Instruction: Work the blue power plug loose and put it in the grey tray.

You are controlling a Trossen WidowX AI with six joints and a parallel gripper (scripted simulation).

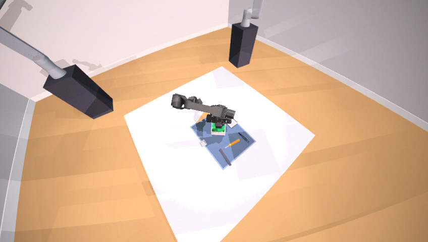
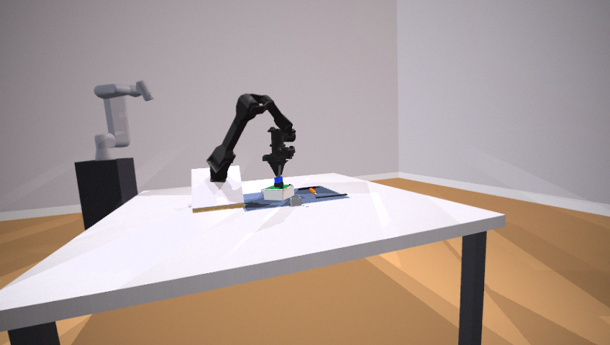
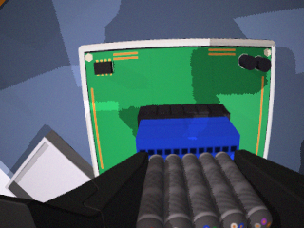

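The blue plug (image 2: 278, 180) (image 3: 187, 133) sits at the black socket (image 3: 182, 112) (image 2: 278, 185) on the green circuit board (image 1: 218, 130) (image 3: 152, 78), which has a pale base. Several thick grey wires rise from the plug between the fingers. My gripper (image 2: 278, 176) (image 3: 192, 162) points down over the board and is shut on the plug, one finger at each side. How far the plug is seated, and whether it tilts, I cannot tell. The grey tray (image 3: 52, 168) (image 1: 232, 123) is beside the board, at lower left in the wrist view. It is partly cut off there by a finger.
The board stands on a blue mat (image 1: 210, 142) (image 2: 255, 205). An orange-handled tool (image 1: 234, 142) (image 2: 313, 190), black tweezers (image 1: 244, 137) and a dark bar (image 1: 224, 157) lie on the mat. A small grey block (image 1: 203, 143) (image 2: 296, 200) is at the mat's edge.
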